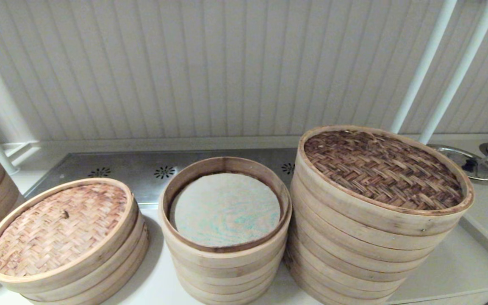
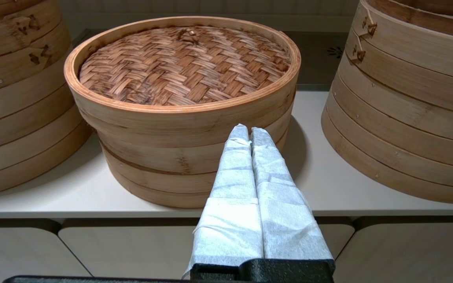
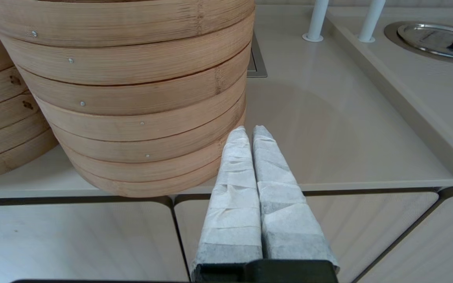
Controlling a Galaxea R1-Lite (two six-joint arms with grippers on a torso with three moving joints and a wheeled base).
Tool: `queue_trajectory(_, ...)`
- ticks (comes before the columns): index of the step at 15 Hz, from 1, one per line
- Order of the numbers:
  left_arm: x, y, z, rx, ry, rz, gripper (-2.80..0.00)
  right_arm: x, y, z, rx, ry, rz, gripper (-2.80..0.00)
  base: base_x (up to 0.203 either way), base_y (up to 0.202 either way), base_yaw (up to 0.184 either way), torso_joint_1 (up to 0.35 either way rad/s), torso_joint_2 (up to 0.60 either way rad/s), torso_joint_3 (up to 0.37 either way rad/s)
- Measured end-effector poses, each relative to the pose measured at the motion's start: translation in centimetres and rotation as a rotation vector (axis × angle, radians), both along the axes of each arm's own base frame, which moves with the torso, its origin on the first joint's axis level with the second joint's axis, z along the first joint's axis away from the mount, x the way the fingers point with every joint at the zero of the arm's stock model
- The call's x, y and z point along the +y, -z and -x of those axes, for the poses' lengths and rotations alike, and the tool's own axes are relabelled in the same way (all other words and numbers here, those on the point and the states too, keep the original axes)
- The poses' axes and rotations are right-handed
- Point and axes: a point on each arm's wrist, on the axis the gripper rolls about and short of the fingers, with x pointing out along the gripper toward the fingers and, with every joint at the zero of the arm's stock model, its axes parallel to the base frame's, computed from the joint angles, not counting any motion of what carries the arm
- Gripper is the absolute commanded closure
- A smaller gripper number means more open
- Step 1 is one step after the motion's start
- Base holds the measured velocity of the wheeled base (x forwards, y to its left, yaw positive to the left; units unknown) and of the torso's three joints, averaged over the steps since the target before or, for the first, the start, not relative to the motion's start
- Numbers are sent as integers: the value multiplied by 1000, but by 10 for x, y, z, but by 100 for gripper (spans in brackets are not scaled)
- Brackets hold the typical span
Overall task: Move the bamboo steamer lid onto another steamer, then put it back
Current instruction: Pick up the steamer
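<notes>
Right now both pincers hang low at the tabletop's front edge, empty. Left pincer [image 2: 250,131]: padded fingers pressed together, aimed at the short stack [image 2: 179,118] with the tan knotted lid. Right pincer [image 3: 249,131]: fingers pressed together too, just beside the base of the tall stack [image 3: 132,98], not touching that I can tell.

Lid [image 1: 381,169], dark herringbone weave with a pale hoop, sits on top of that tall stack [image 1: 362,254], the widest one, at the right of the tabletop [image 1: 451,267]. Left of it and almost touching stands the open steamer [image 1: 225,212] with a bluish liner; the tan-lidded stack [image 1: 64,237] is further left.

Handling, my guess: lid is light and stiff, a wide thin-walled ring. Weave would flex, and I see no knob on it, so pinch the hoop rim, one finger inside and one outside. A one-sided hold will let it tilt; bamboo is dry, not slippery.

No brands, labels or readable writing anywhere.
</notes>
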Motion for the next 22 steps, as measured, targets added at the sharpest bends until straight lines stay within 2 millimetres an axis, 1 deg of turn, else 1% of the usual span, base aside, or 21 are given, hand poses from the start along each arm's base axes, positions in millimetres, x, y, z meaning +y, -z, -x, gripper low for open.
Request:
queue_trajectory(6, 0, 0, 0, 0, 0, 0, 0, 0, -2, 1, 8, -1, 19, 0, 0, 0, 0, 0, 0, 0)
queue_trajectory(8, 0, 0, 0, 0, 0, 0, 0, 0, -8, 4, 22, -6, 30, 0, 0, 0, 0, 0, 0, 0)
queue_trajectory(11, 0, 0, 0, 0, 0, 0, 0, 0, -48, 19, -13, -12, 36, 0, 0, 0, 0, 0, 0, 0)
queue_trajectory(12, 0, 0, 0, 0, 0, 0, 0, 0, -61, 20, -17, -13, 37, 0, 0, 0, 0, 0, 0, 0)
queue_trajectory(14, 0, 0, 0, 0, 0, 0, 0, 0, -97, 19, -36, -14, 38, 0, 0, 0, 0, 0, 0, 0)
queue_trajectory(16, 0, 0, 0, 0, 0, 0, 0, 1, -141, 11, -49, -30, 36, 0, 0, 0, 0, 0, 0, 0)
queue_trajectory(17, 0, 0, 0, 0, 0, 0, 0, 1, -161, 3, -47, -41, 33, 0, 0, 0, 0, 0, 0, 0)
queue_trajectory(19, 0, 0, 0, 0, 0, 0, 0, 2, -206, -23, -35, -73, 29, 0, 0, 0, 0, 0, 0, 0)
queue_trajectory(20, 0, 0, 0, 0, 0, 0, 0, 2, -225, -38, -29, -95, 27, 0, 0, 0, 0, 0, 0, 0)
queue_trajectory(22, 0, 0, 0, 0, 0, 0, 0, 6, -261, -76, -9, -158, 22, 0, 0, 0, 0, 0, 0, 0)
